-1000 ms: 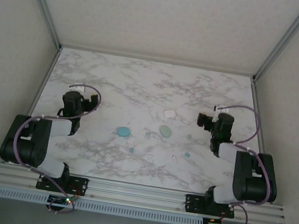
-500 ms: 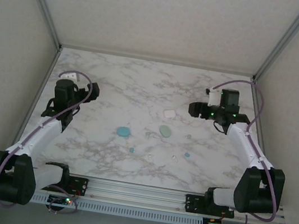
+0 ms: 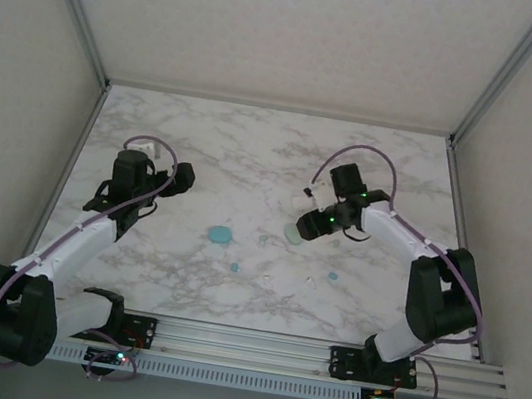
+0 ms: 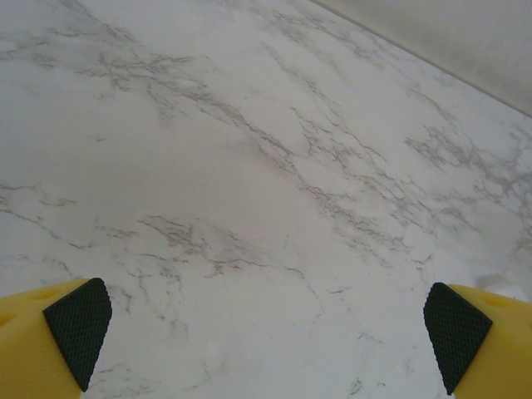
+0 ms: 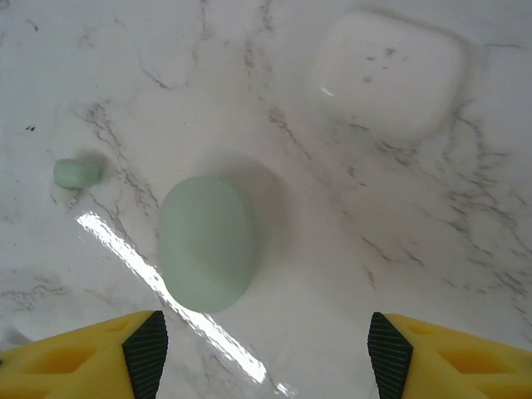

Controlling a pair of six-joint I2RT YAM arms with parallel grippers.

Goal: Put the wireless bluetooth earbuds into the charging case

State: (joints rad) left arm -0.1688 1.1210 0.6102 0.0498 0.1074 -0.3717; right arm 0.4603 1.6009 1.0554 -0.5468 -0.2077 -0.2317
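Note:
The pale green charging case lies shut on the marble, just ahead of my right gripper and a little left of its centre line. That gripper is open with nothing between its fingers. A pale green earbud sits left of the case, and a white case lies beyond it. From above, my right gripper hovers at the green case. A teal case lies to the left, with teal earbuds and a white earbud nearer the front. My left gripper is open over bare marble.
The marble table is walled by metal frame posts on the left and right. An aluminium rail runs along the near edge. Bare marble lies under the open left gripper.
My right arm has swung left and down from the right side to the pale green case, and its jaws have narrowed somewhat. The left arm has shifted right, toward the middle.

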